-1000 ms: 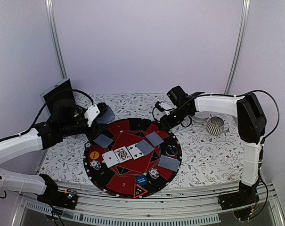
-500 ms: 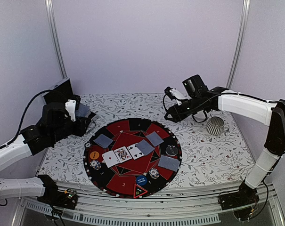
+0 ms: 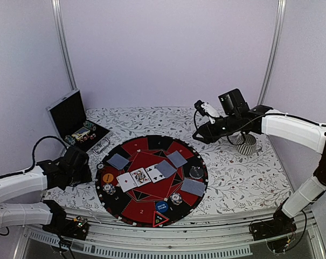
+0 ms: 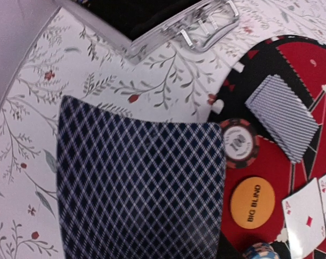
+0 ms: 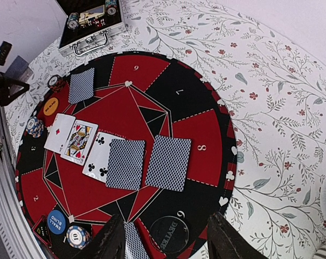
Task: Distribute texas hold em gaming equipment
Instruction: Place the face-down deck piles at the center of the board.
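Floral counter (image 3: 227, 172): left gripper (image 3: 79, 164) has swung near-left from the case (image 3: 79, 127), gripping a blue-backed card (image 4: 141, 189); right gripper (image 5: 168, 243) has risen off the mat (image 3: 152, 145), jaws spread, empty; another deal likely.

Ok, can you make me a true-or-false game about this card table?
1. Three cards lie face up on the round mat. True.
2. The orange button says SMALL BLIND. False: it says BIG BLIND.
3. The right tool holds a chip. False: it is open and empty.
4. The chip case is shut. False: its lid stands open.
5. The left tool holds a patterned card. True.
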You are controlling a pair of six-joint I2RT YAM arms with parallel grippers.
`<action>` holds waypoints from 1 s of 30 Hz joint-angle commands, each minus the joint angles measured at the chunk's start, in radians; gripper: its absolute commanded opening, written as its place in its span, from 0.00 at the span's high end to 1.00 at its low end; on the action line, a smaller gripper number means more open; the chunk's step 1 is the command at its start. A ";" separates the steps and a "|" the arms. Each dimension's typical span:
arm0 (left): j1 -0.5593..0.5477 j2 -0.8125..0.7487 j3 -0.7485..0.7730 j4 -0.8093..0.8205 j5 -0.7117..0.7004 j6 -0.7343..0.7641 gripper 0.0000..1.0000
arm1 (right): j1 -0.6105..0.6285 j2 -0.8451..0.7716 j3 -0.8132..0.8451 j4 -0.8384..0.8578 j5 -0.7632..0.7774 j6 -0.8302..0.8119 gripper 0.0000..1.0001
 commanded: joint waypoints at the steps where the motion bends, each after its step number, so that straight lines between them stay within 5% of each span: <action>1: 0.072 0.037 -0.065 0.056 0.083 -0.100 0.65 | 0.002 -0.050 -0.017 0.049 -0.037 -0.001 0.46; 13: 0.118 0.174 -0.111 0.152 0.205 -0.217 0.58 | 0.002 -0.033 -0.025 0.058 -0.050 -0.001 0.46; 23: 0.118 0.351 -0.021 0.050 0.128 -0.330 0.49 | 0.002 -0.056 -0.025 0.059 -0.067 -0.001 0.46; 30: 0.118 0.301 -0.038 0.005 0.106 -0.469 0.41 | 0.002 -0.069 -0.025 0.061 -0.082 -0.001 0.45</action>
